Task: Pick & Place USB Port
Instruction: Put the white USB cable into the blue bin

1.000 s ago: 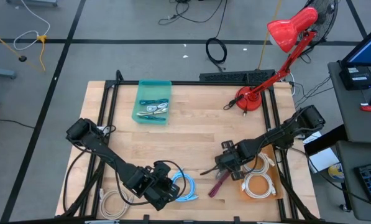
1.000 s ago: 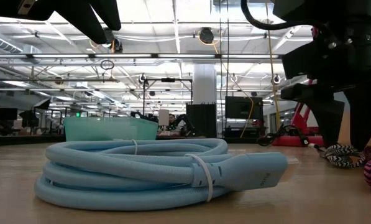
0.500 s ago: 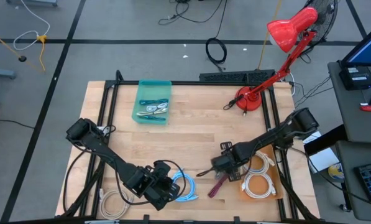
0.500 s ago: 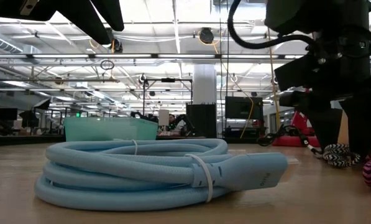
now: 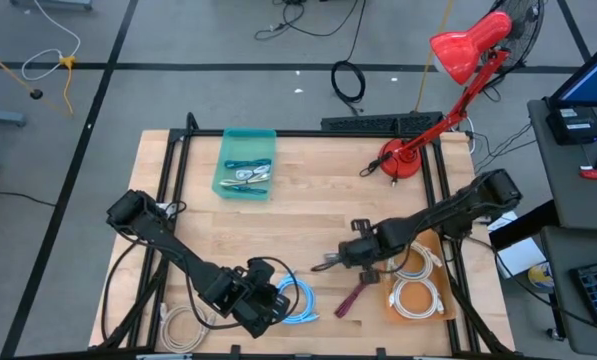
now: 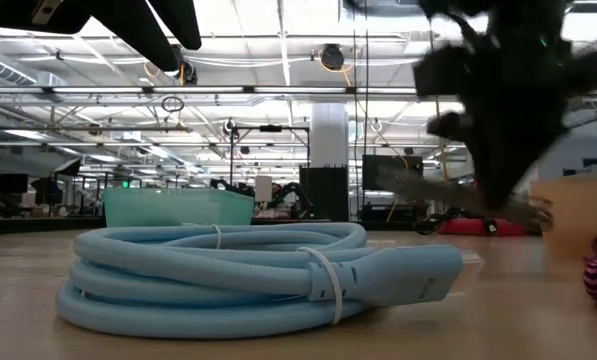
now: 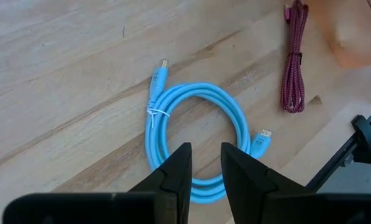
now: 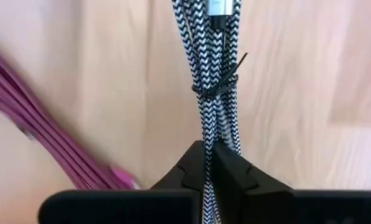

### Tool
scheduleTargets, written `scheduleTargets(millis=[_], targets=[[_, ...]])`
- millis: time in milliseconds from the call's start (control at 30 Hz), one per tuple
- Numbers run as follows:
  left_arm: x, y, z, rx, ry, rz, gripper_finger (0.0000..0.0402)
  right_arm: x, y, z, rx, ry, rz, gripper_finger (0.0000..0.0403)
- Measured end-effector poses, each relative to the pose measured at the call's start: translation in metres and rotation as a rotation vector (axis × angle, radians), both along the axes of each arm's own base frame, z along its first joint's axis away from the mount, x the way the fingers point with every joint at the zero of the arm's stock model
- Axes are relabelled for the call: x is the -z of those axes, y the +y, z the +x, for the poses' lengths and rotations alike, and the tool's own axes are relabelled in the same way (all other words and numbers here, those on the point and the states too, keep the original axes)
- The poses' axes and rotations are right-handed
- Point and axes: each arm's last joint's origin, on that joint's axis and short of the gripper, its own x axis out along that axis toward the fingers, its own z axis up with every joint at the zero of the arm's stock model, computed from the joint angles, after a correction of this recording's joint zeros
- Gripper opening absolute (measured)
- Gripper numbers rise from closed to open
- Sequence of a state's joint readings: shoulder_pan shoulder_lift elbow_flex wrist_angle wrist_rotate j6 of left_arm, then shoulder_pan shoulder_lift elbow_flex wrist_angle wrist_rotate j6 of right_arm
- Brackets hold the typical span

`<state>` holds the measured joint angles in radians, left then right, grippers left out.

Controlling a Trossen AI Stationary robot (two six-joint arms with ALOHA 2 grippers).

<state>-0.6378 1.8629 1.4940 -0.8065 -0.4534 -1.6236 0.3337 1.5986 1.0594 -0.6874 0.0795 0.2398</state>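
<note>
Gripping the braided black-and-white cable (image 8: 214, 81), right hand (image 8: 208, 163) clamped, bundle running lengthwise away from fingers.

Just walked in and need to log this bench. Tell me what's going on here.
The right gripper is shut on a black-and-white braided cable, lifted above the table near its middle. The left gripper hovers over a coiled light blue cable at the front edge. A maroon cable lies between them, and a teal bin sits at the back.

Both arms (image 5: 178, 250) are matte black, built of slim jointed links with black cables alongside. Each ends in two flat, tapered black fingers (image 7: 176, 171).
</note>
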Motion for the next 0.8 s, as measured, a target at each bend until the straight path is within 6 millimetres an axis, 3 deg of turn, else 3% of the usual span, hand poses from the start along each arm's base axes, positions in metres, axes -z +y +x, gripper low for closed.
scheduleTargets(millis=[233, 500, 667, 800], targets=[[-0.002, 0.004, 0.002, -0.121, -0.082, 0.036, 0.0088, -0.083, -0.026, 0.016, 0.126, -0.302, 0.089, 0.0005], [-0.012, 0.013, 0.002, -0.346, -0.312, 0.165, 0.0088, -0.176, -0.057, 0.016, 0.245, -0.77, 0.564, 0.0003], [-0.04, 0.031, -0.011, -0.351, -0.348, 0.271, 0.0088, -0.21, -0.067, 0.012, 0.264, -1.017, 0.726, 0.0002], [-0.088, 0.063, -0.035, -0.319, -0.382, 0.375, 0.0088, -0.221, -0.07, 0.011, 0.289, -1.098, 0.797, 0.0001]])
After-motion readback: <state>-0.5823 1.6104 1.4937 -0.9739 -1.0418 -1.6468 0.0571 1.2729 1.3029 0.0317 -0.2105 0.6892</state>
